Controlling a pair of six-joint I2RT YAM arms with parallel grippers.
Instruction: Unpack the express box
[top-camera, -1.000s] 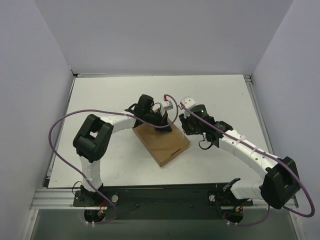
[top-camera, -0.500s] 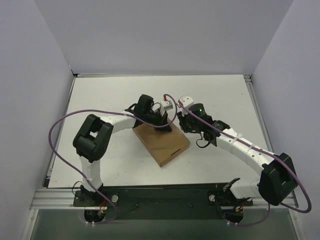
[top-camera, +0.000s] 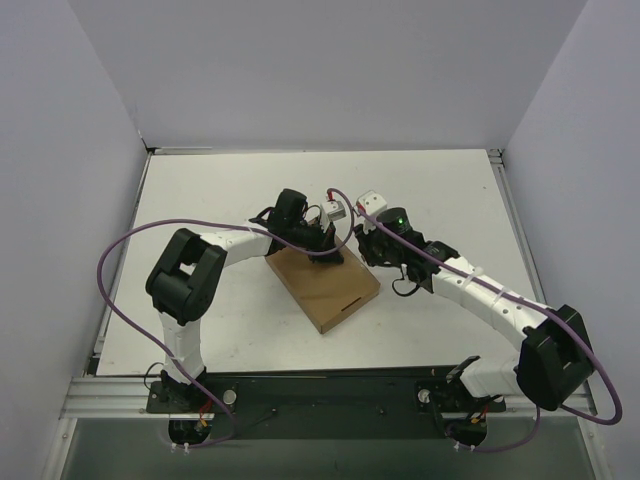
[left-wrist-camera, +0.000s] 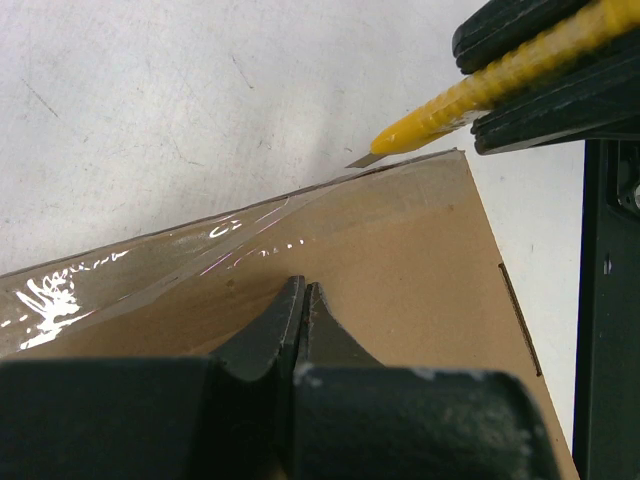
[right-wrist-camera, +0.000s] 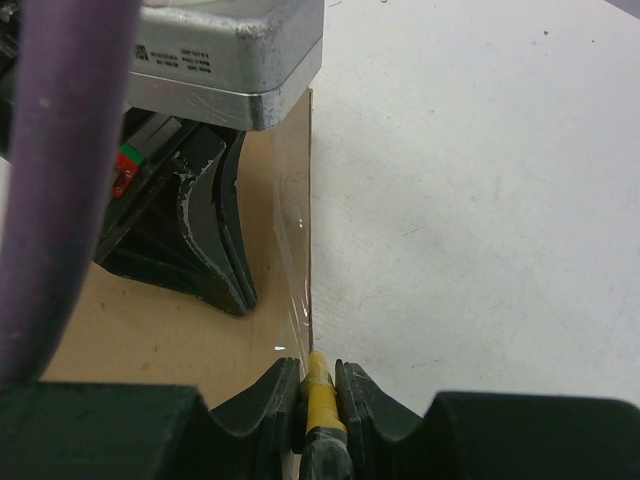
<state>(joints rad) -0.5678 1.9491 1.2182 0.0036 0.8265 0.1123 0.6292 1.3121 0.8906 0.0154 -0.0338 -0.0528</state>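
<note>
From above, the express box (top-camera: 322, 288) lay on the table (top-camera: 200, 200), the left gripper (top-camera: 325, 254) on its far end and the right gripper (top-camera: 365, 248) beside its far-right edge. At the left wrist, the jaws were shut, tips pressing the box; the yellow utility knife (left-wrist-camera: 470, 92) had its blade (left-wrist-camera: 362, 158) at the corner where clear tape (left-wrist-camera: 150, 262) sealed the edge. At the right wrist, the fingers (right-wrist-camera: 265, 400) clamped the knife, lined up with that seam. A shallow, straight draw along the tape, box pinned, seemed best.

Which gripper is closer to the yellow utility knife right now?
Right. The right gripper is shut on the yellow knife, blade tip at the express box corner; the left gripper, shut, rests on the box lid, apart from the knife.
</note>
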